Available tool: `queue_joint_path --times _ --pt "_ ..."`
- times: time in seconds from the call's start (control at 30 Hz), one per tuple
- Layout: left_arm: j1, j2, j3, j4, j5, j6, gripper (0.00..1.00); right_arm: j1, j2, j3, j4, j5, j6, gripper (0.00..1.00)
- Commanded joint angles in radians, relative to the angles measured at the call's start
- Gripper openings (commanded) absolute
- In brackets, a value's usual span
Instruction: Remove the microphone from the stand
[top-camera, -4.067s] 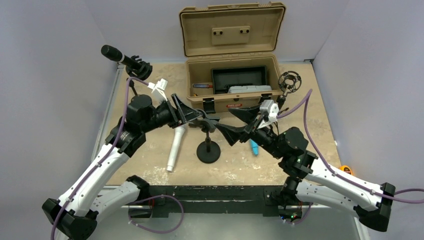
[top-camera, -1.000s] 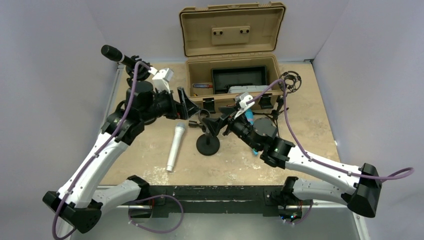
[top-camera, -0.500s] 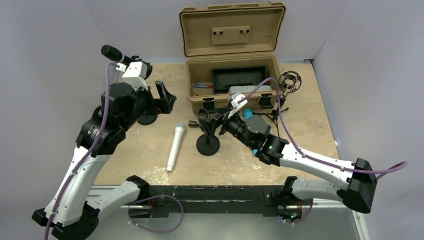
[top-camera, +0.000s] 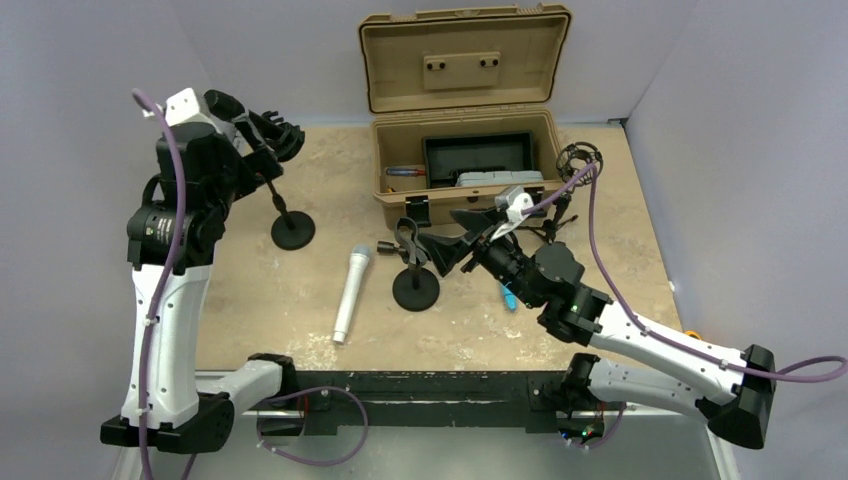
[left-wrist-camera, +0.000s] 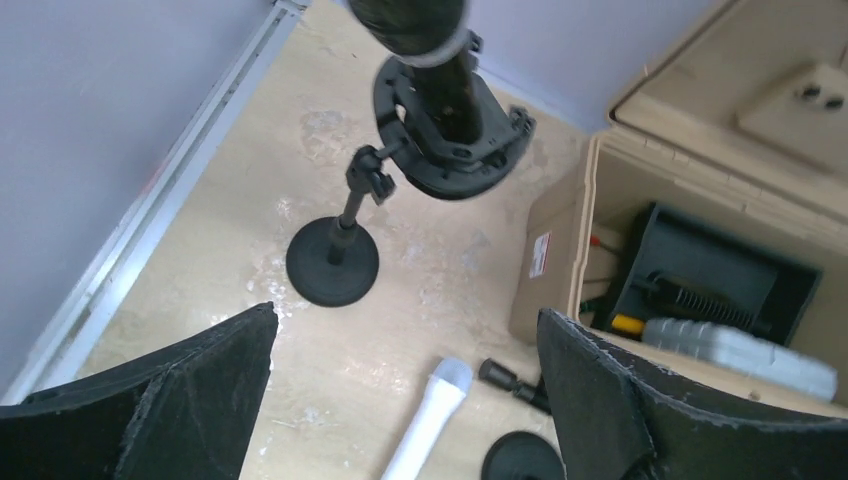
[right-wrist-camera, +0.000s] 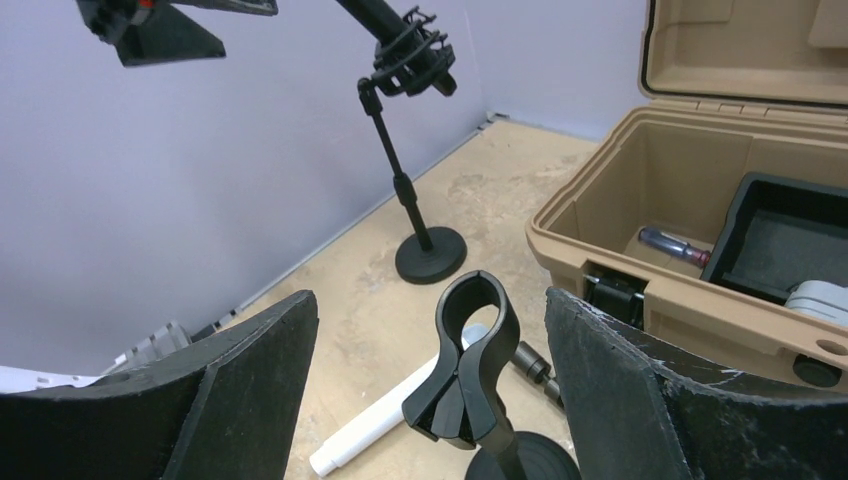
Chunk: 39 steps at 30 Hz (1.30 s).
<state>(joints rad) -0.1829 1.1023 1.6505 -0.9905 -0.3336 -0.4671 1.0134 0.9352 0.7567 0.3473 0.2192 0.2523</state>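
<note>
Two microphones and three stands here. Nearest, the white microphone (top-camera: 350, 295) lies flat on the desk (top-camera: 290, 310), at eight o'clock from the clip stand (top-camera: 415, 285). That stand's clip sits just beyond the spread fingers of the right gripper (right-wrist-camera: 430, 300), clear of both.

At ten o'clock the black microphone (top-camera: 222, 103) sits in its shock-mount stand (top-camera: 292, 232). The left gripper (left-wrist-camera: 405, 318) hangs above it, wide open and holding nothing.

At two o'clock stands the third stand (top-camera: 578, 165). At twelve, one open tan case (top-camera: 465, 200) holds a black tray (top-camera: 478, 155), a grey box (top-camera: 495, 178) and a red-and-blue tool (top-camera: 405, 171).

swung the left gripper (left-wrist-camera: 405, 318) out of mid-frame, up into the upper left of the frame beside the black microphone (top-camera: 222, 103), and spread its jaws wider. pulled the right gripper (right-wrist-camera: 428, 300) back rightward, slightly off the clip stand (top-camera: 415, 285).
</note>
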Motion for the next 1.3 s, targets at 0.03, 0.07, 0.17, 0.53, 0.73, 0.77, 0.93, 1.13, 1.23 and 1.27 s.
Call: queue_joint_path --times 0.03,0.07,0.17,0.53,0.73,0.77,0.93,1.13,1.23,1.27 --pt "0.166 0.007 0.026 0.061 0.206 -0.155 0.98 -0.002 -0.084 -0.026 -0.009 0.029 0.001 0.82" --pt "0.172 0.005 0.023 0.080 0.219 -0.161 0.98 -0.002 -0.094 -0.033 -0.008 0.028 0.002 0.83" --pt "0.175 0.001 0.016 0.128 0.204 -0.163 0.98 -0.002 -0.113 -0.051 0.001 0.035 0.007 0.83" --pt "0.175 0.110 -0.010 0.292 0.039 -0.135 0.95 -0.002 -0.051 -0.024 0.021 0.046 -0.018 0.83" --pt "0.176 0.194 0.003 0.358 -0.015 -0.142 0.93 -0.001 -0.066 -0.032 0.014 0.050 -0.005 0.83" --pt "0.176 0.205 0.007 0.359 -0.025 -0.142 0.92 -0.001 -0.074 -0.035 0.011 0.053 -0.002 0.83" --pt "0.176 0.207 -0.062 0.470 -0.099 -0.128 0.83 -0.001 -0.106 -0.042 -0.018 0.071 0.007 0.83" --pt "0.177 0.181 -0.177 0.682 -0.107 -0.071 0.68 -0.002 -0.125 -0.031 -0.035 0.081 0.010 0.83" --pt "0.176 0.190 -0.176 0.700 -0.118 -0.052 0.57 -0.001 -0.126 -0.024 -0.044 0.083 0.012 0.83" --pt "0.176 0.194 -0.176 0.702 -0.121 -0.048 0.53 -0.002 -0.126 -0.023 -0.046 0.083 0.014 0.83"
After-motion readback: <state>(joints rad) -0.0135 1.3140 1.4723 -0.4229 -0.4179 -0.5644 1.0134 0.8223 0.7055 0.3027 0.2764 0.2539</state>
